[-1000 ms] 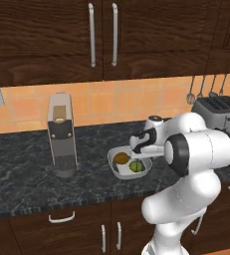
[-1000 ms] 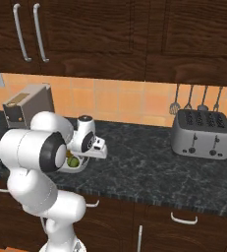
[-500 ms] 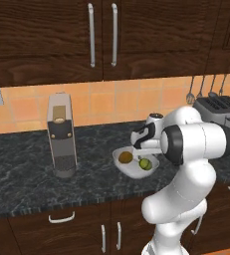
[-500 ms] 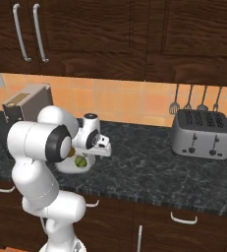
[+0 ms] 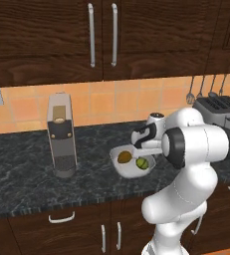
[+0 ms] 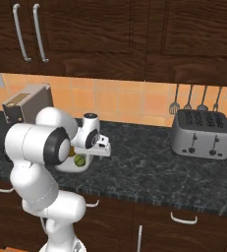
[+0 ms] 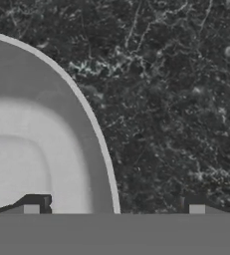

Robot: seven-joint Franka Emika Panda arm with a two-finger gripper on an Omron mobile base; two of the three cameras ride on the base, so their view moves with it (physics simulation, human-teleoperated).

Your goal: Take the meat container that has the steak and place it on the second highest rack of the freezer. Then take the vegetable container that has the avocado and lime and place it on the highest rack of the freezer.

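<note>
White rounded bowl point(image 5: 129, 164) with brownish avocado point(image 5: 124, 157) and green lime point(image 5: 142, 163); jaws apart straddle its rim, ready to pinch.

A white rounded vegetable container point(image 5: 127, 167) sits upright on the dark speckled counter. Inside lie a brownish avocado point(image 5: 124, 157) and a bright green lime point(image 5: 142, 163), side by side, the lime nearer the robot's arm.

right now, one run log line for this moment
gripper: open, astride bowl rim | bowl: on counter, holds avocado, lime
</note>
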